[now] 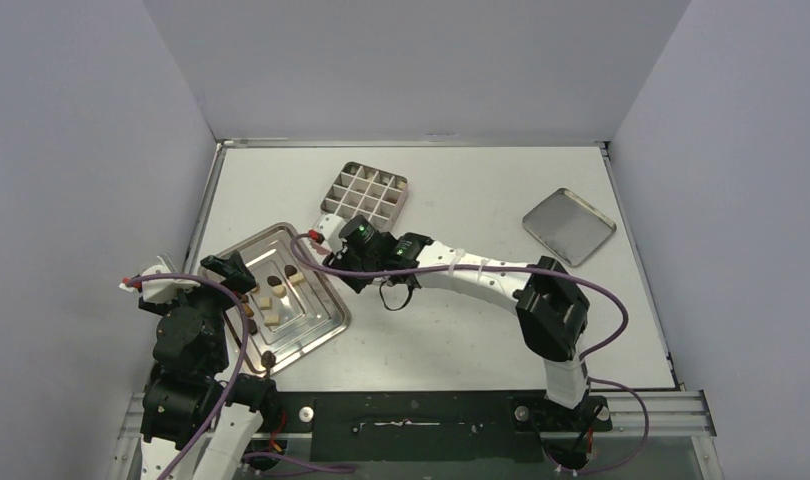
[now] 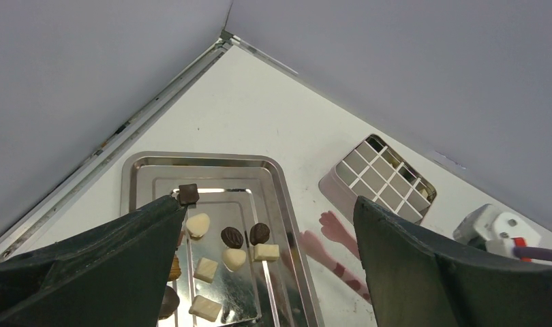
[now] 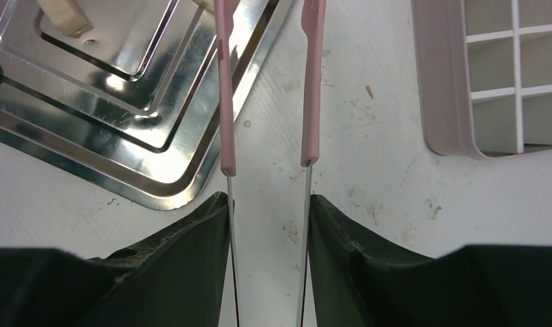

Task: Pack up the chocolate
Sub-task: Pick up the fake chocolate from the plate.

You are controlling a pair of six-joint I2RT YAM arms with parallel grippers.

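Observation:
Several tiny chocolates [image 1: 276,290], dark brown and cream-white, lie in the silver stepped tray [image 1: 316,330]; the left wrist view shows them closely [image 2: 232,238]. My left gripper [image 1: 231,270] hangs open and empty over the tray's left side, jaws wide apart in its own view [image 2: 270,204]. My right gripper [image 1: 353,240] is shut on pink-tipped tongs [image 3: 226,102], between the tray and the gridded tin [image 1: 366,193]. The tong arms stand apart and their tips leave the right wrist view over the tray's edge [image 3: 191,184]. The tongs also show in the left wrist view [image 2: 341,235].
The gridded tin also shows in the left wrist view [image 2: 386,178] and at the right of the right wrist view [image 3: 491,75]. A flat silver lid [image 1: 569,226] lies at the back right. Grey walls close in the table on three sides.

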